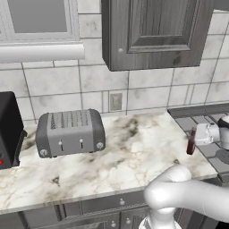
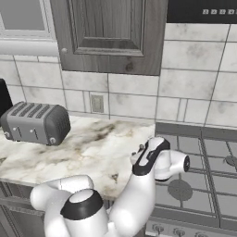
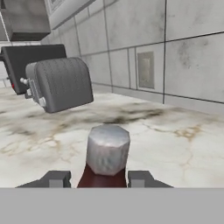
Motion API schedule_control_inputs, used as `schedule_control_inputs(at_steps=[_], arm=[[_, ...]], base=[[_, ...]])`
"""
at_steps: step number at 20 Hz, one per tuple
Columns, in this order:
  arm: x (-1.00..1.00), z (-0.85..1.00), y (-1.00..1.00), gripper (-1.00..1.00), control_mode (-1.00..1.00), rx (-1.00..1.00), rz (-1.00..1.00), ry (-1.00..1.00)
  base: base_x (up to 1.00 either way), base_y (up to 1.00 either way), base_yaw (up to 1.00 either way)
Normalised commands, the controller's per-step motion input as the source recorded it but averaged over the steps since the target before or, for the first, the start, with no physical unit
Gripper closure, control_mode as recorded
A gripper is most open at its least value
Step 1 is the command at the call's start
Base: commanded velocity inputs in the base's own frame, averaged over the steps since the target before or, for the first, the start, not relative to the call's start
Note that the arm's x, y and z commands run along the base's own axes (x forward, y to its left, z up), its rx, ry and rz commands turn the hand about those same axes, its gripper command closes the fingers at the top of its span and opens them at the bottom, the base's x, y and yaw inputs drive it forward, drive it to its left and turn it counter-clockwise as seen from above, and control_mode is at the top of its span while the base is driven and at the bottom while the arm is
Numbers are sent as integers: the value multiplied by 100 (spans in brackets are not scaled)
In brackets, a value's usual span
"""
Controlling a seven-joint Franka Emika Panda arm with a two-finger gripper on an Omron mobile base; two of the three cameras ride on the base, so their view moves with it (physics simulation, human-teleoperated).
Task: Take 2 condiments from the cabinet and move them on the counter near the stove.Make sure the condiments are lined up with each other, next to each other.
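The white arm bends low across the front of the counter (image 1: 112,152), its elbow bulging at the counter's edge and its forearm reaching toward the stove (image 2: 203,157). The hand (image 3: 104,178) sits level, just above the marble near the stove's left border, facing back along the counter toward the silver toaster (image 1: 70,132) and the black toaster oven (image 1: 10,127). A dark red-brown bottle (image 1: 191,144) with a silvery cap stands upright between the two fingertips (image 3: 56,178), which flank its body closely on either side; whether they actually press on it cannot be told, since the lower part of the bottle is cut off in the hand view. From the left it shows as a small dark shape beside the wrist, at the counter's stove end. From the right the arm hides it. Above, the grey wall cabinet (image 2: 109,34) has its door closed.
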Motion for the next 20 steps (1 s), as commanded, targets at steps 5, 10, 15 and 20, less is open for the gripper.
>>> schedule_control_inputs(at_steps=[5, 10, 15, 20], arm=[[-34, -28, 0, -100, -100, 0, 0, 0], [-9, -14, 0, -100, -100, 0, 0, 0], [0, 0, 0, -100, -100, 0, 0, 0], [0, 0, 0, -100, -100, 0, 0, -2]], base=[[0, 0, 0], [0, 0, 0], [0, 0, 0], [0, 0, 0]])
